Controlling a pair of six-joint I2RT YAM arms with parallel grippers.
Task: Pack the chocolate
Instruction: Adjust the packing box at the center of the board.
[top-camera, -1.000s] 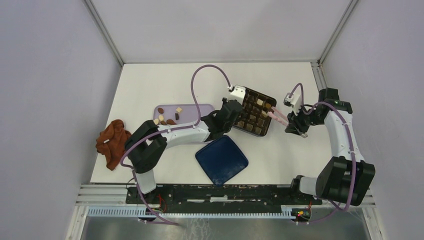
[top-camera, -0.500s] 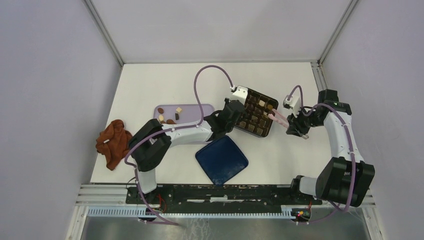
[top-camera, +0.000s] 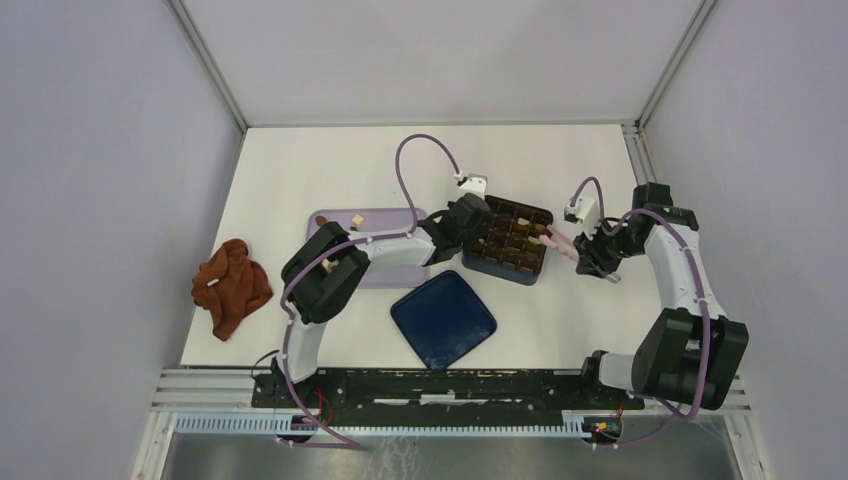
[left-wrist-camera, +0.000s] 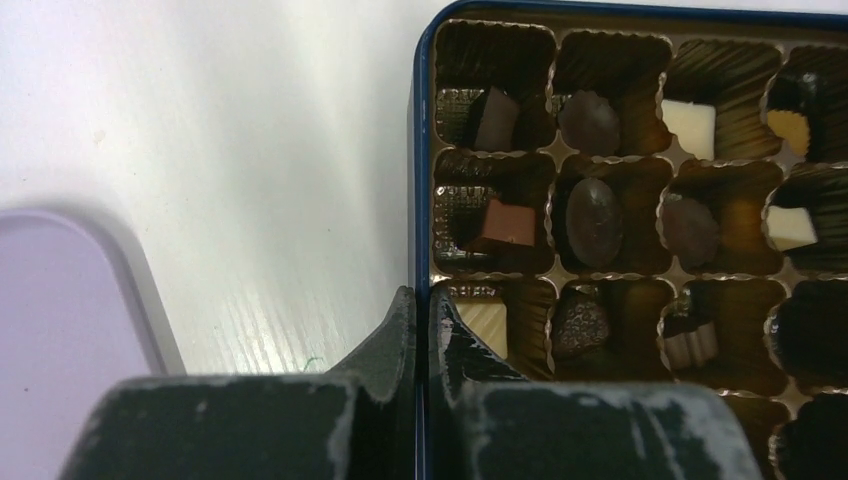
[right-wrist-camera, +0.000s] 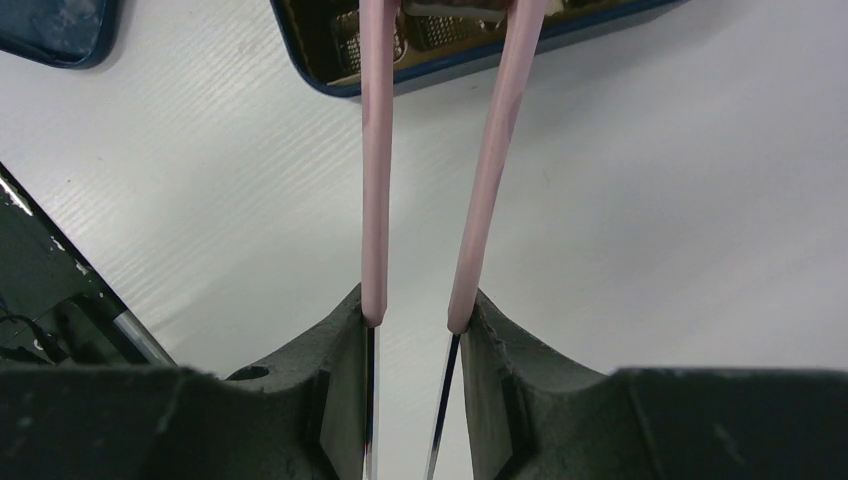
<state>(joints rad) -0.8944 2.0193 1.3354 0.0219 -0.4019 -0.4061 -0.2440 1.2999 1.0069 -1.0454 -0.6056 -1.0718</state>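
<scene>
- Pale lilac-grey walls close in a white table (top-camera: 300, 170), with both arms reaching toward its far middle.
- The left arm has moved down in the last second and still hides part of the flat lilac plastic tray (top-camera: 380, 217).
- The dark blue rectangular box with a brown ribbed liner (top-camera: 507, 266) has changed most. It lay skewed like a diamond a second ago. It now sits a little less skewed to the table edge and slightly nearer the arm bases.
- The flat dark blue lid (top-camera: 443, 320) lies where it was, on the near side and apart from the box.
- The crumpled reddish-brown cloth (top-camera: 230, 287) is unmoved at the left edge.
- The left gripper (top-camera: 466, 228) is clamped on the box's left wall (left-wrist-camera: 421, 150), one finger outside and one inside a near cell (left-wrist-camera: 420, 310). I judge this grip did the turning.
- The right gripper (top-camera: 590, 250) is pinched around the handle end of the long pink tongs (top-camera: 556, 241), whose arms stand apart (right-wrist-camera: 377, 150). Their tips reach over the box's right edge, a little further in than before. The wrist view cuts the tips off, so I cannot tell whether they carry a piece.
- Most of the chocolate (left-wrist-camera: 594, 208) sits in the box's cells: dark, mid-brown and cream pieces. Some cells look empty, and a couple of loose pieces show on the tray (top-camera: 356, 220).
- The packing looks well along but unfinished, and the less skewed box should give the tongs a straighter approach.
</scene>
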